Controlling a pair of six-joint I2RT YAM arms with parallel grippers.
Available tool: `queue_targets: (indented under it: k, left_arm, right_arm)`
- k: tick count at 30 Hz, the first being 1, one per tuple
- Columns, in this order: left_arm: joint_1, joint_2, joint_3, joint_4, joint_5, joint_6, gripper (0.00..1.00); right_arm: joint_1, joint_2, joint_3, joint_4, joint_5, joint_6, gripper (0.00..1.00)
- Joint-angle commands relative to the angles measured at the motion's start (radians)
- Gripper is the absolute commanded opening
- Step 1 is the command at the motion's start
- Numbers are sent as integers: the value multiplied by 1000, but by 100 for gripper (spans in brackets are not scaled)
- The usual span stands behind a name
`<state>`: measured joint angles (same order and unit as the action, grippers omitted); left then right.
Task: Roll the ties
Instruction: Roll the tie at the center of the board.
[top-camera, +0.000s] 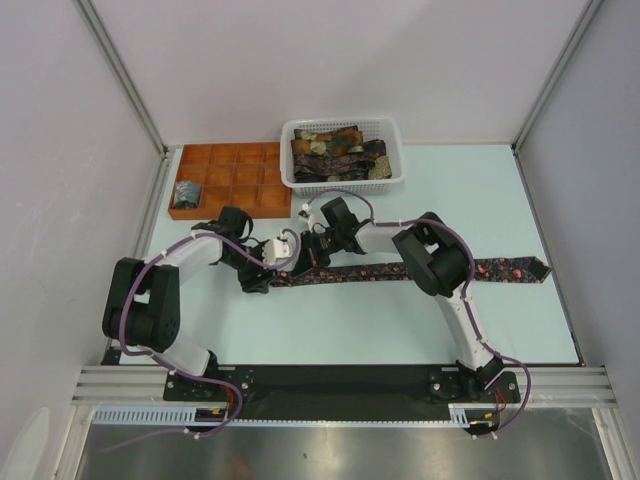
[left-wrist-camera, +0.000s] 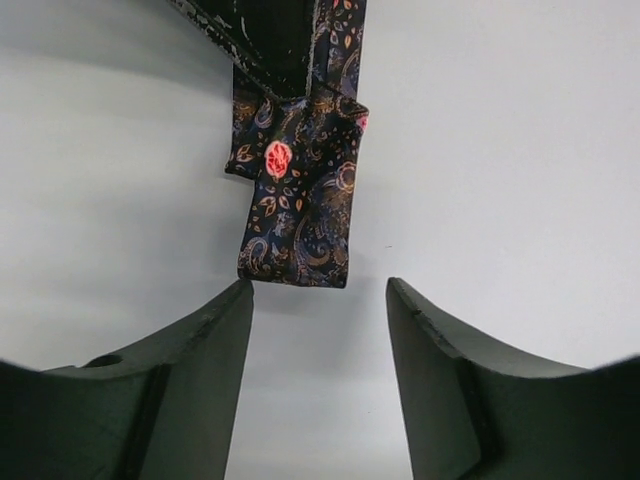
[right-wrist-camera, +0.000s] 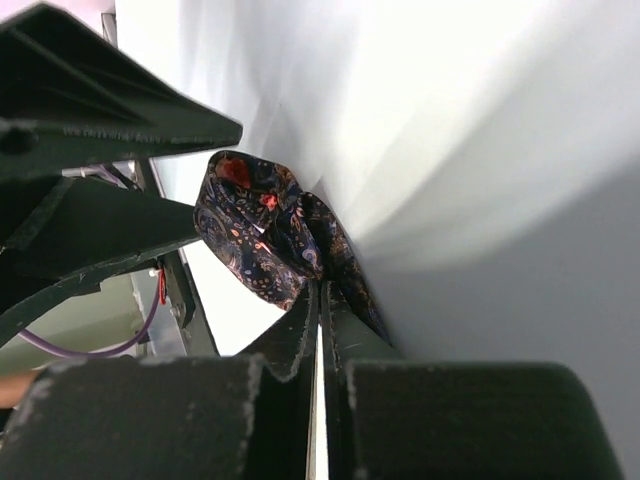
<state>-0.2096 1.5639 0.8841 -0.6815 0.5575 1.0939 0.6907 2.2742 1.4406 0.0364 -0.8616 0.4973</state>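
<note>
Right gripper: jaws pressed together, pinching the dark paisley tie where it is folded over; the fold bulges out just beyond the fingertips.
Left gripper: jaws spread apart, nothing between them; the tie's folded narrow end hangs from the right gripper just ahead of the two fingertips, not touching either.
Dark tie on the table: one, stretched flat across the table from the grippers near the middle out to its pointed wide end on the right; black with small pink-red and orange marks.
Table: pale, bare around the tie.
White mesh basket: one, at the far edge, holding several green-gold-brown ties; their number cannot be counted.
Orange compartment tray: one, left of the basket, with one dark rolled tie in a near-left compartment.
Writing: none readable on any item.
</note>
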Motion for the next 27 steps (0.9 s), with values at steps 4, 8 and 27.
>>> queue_targets:
  k: [4,8,27]
  left_arm:
    - [-42,-10,49,2,68,27,47]
    - [-80,13,78,5,71,18,35]
    - [-163,127,108,26,-10,-49,33]
  right_arm:
    - [-3,8,47,-7,6,-19,0]
    - [-2,4,46,-6,10,-23,0]
    - [-68,-90,-3,0,-68,66,33]
